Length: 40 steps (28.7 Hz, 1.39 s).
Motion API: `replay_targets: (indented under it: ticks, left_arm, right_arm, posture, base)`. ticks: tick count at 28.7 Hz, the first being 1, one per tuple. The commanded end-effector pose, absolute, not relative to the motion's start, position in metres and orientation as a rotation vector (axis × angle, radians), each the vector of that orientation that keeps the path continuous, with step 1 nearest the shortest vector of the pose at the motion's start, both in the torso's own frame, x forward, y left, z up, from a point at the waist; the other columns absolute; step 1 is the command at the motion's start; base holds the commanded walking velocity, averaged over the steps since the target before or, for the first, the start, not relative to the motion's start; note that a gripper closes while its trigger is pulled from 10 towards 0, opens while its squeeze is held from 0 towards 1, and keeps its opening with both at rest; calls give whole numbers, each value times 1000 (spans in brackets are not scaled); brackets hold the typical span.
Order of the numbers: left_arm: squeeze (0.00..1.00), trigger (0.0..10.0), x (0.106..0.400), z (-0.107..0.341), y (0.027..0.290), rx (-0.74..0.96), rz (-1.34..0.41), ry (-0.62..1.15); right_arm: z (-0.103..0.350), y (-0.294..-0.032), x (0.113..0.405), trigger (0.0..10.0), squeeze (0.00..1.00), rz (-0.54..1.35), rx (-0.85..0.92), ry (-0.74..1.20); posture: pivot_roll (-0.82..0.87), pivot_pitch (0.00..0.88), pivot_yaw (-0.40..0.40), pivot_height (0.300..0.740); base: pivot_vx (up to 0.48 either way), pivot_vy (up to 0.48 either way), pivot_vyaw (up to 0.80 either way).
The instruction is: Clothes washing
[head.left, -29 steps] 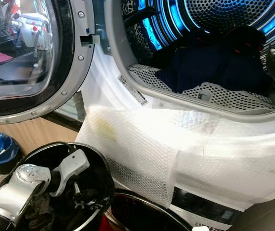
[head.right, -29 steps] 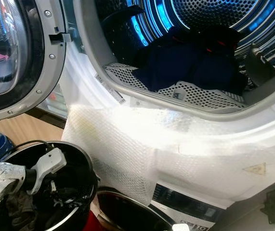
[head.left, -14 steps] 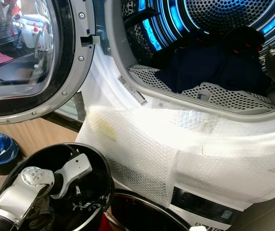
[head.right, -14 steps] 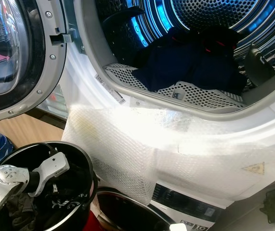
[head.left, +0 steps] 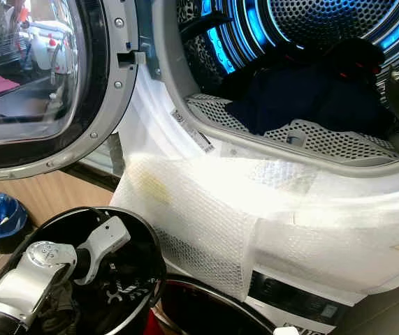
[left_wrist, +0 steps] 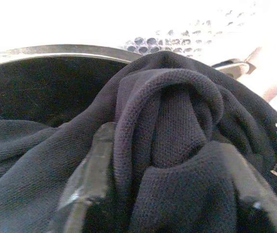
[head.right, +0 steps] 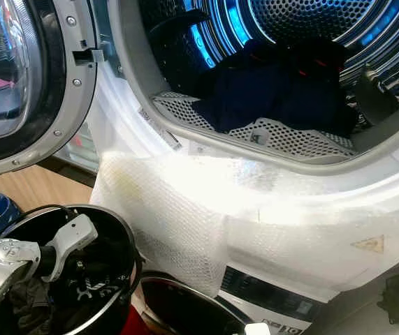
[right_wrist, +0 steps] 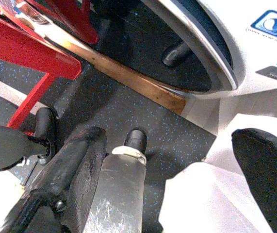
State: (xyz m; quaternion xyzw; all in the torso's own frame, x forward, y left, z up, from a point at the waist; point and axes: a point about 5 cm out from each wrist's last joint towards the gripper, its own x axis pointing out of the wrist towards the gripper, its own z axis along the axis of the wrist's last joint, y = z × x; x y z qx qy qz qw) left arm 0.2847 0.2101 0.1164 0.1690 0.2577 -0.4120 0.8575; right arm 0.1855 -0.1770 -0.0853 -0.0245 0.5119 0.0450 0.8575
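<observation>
Eye views: washing machine (head.left: 206, 209) with door (head.left: 38, 84) swung open; dark clothes (head.left: 311, 98) lie in the drum. The left gripper (head.left: 119, 279) is sunk in a black bin (head.left: 154, 258) below the opening.

Left wrist view: the fingers (left_wrist: 92, 170) are open on either side of a fold of dark garment (left_wrist: 172, 126), inside the bin. Step judged: picking up laundry. Next is called for closing the fingers, a lift clear of the rim and a carry up to the drum.

Right wrist view: the right gripper (right_wrist: 177, 170) is held idle over the floor (right_wrist: 109, 111), fingers spread, nothing held.
</observation>
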Motion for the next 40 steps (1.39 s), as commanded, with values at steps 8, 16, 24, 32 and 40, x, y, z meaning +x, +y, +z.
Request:
replay_targets:
  ticks: [8, 16, 24, 32, 40]
  left_arm:
    - [0, 0, 280, 120, 210, 292, -865, 526]
    - [0, 0, 279, 127, 206, 221, -838, 470]
    - [0, 0, 277, 143, 204, 117, -804, 370]
    - [0, 0, 245, 197, 204, -38, -908, 144]
    - [0, 0, 218, 232, 200, 4, -1025, 80]
  right_arm:
    - [-84, -175, 188, 10000, 0, 97, -51, 1076]
    - [-82, -169, 194, 10000, 0, 123, -61, 1055]
    - [-80, -166, 197, 10000, 0, 138, -57, 1039]
    - [-65, -161, 223, 10000, 0, 180, 20, 899]
    - [-59, -173, 229, 10000, 0, 199, 50, 862]
  posture:
    - [32, 49, -65, 740]
    - [44, 48, -65, 740]
    - [61, 47, -68, 740]
    - [115, 41, -77, 740]
    - [140, 36, -75, 740]
  base:
    - [0, 0, 0]
    - [0, 0, 0]
    - [0, 0, 0]
    - [0, 0, 0]
    - [0, 0, 0]
